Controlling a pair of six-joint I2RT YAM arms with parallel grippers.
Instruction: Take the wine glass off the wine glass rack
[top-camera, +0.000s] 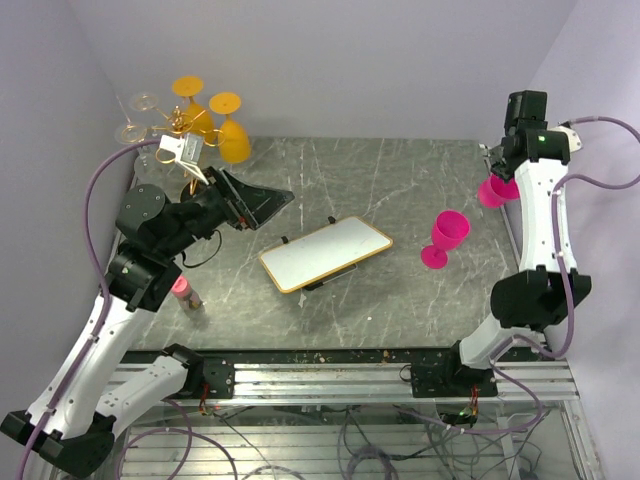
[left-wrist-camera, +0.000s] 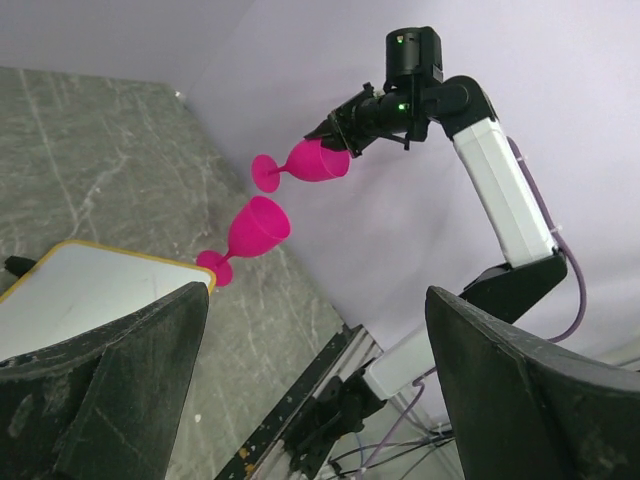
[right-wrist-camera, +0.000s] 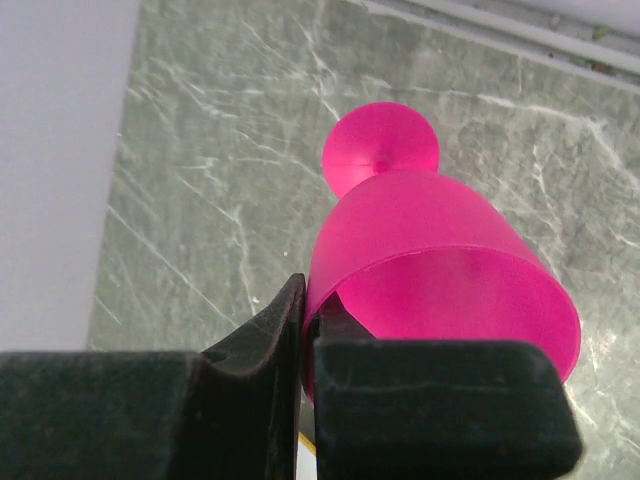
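Note:
The gold wine glass rack (top-camera: 183, 126) stands at the table's far left corner, with two orange wine glasses (top-camera: 228, 130) and clear glasses (top-camera: 134, 118) hanging on its arms. My left gripper (top-camera: 272, 207) is open and empty, right of the rack and pointing across the table; in its wrist view (left-wrist-camera: 315, 296) nothing lies between the fingers. My right gripper (top-camera: 503, 172) is shut on the rim of a pink wine glass (top-camera: 493, 191), held tilted above the table's far right. The glass shows in the right wrist view (right-wrist-camera: 430, 260) and the left wrist view (left-wrist-camera: 315, 163).
A second pink wine glass (top-camera: 444, 240) stands upright on the marble table (top-camera: 400, 180), also seen in the left wrist view (left-wrist-camera: 252, 233). A yellow-framed white board (top-camera: 325, 253) lies mid-table. A small pink-capped bottle (top-camera: 184, 292) stands by the left arm. Lilac walls close in at the back and sides.

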